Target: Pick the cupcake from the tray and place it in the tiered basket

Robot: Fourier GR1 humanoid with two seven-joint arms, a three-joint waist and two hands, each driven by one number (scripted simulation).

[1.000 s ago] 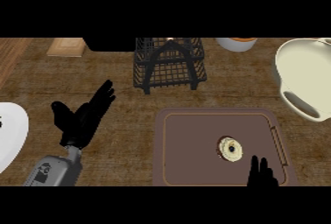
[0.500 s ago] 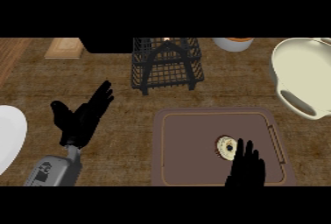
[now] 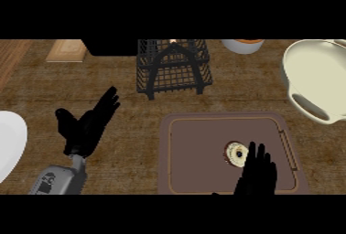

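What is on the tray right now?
One cupcake sits on the brown tray, right of its middle. The right robot hand reaches over the tray's near edge, fingertips by the cupcake, hiding the tray surface beneath it.

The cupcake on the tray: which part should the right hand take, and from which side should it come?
Probably its round sides, taken from above. The cupcake stands upright on the flat brown tray, top facing up, apart from the rim, so fingers and thumb could close round it. The right hand is open at its near side; coming from there looks shortest.
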